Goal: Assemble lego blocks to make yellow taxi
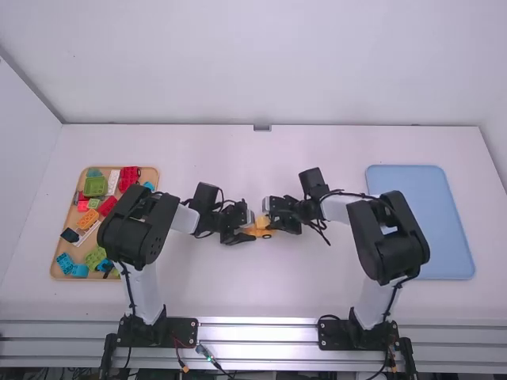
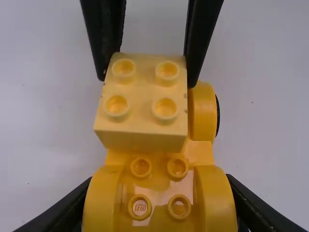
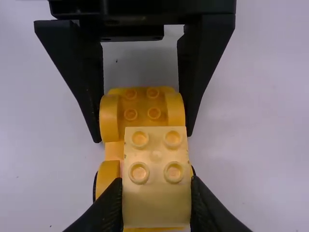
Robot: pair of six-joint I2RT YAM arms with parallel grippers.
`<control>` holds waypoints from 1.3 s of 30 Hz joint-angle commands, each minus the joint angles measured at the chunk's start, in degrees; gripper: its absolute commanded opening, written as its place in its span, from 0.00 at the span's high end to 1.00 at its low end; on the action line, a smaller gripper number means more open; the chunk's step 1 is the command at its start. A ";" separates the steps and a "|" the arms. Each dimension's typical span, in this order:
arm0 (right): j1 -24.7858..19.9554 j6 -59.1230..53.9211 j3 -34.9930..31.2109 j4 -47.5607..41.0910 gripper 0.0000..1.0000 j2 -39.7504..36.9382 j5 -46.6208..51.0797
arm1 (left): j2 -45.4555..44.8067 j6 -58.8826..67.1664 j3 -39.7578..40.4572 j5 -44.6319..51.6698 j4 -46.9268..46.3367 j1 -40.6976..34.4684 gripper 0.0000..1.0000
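In the high view the left gripper and right gripper face each other at mid-table, the yellow car base and yellow brick between them. The left wrist view has the left gripper shut on one wheel-arch end of the base. A wheel shows beside the base's other end. The right gripper, in the right wrist view, is shut on the 2x2 brick, studs visible. That brick overlaps the base from above; whether they touch, I cannot tell.
At the left stands a wooden tray of loose red, green, blue, white and orange blocks, partly under the left arm. A pale blue tray lies at the right, beside the right arm.
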 commanded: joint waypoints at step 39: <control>-1.20 4.59 -9.22 10.25 0.81 -4.90 -2.19 | 0.85 4.13 -0.81 -4.48 -6.88 -0.63 0.63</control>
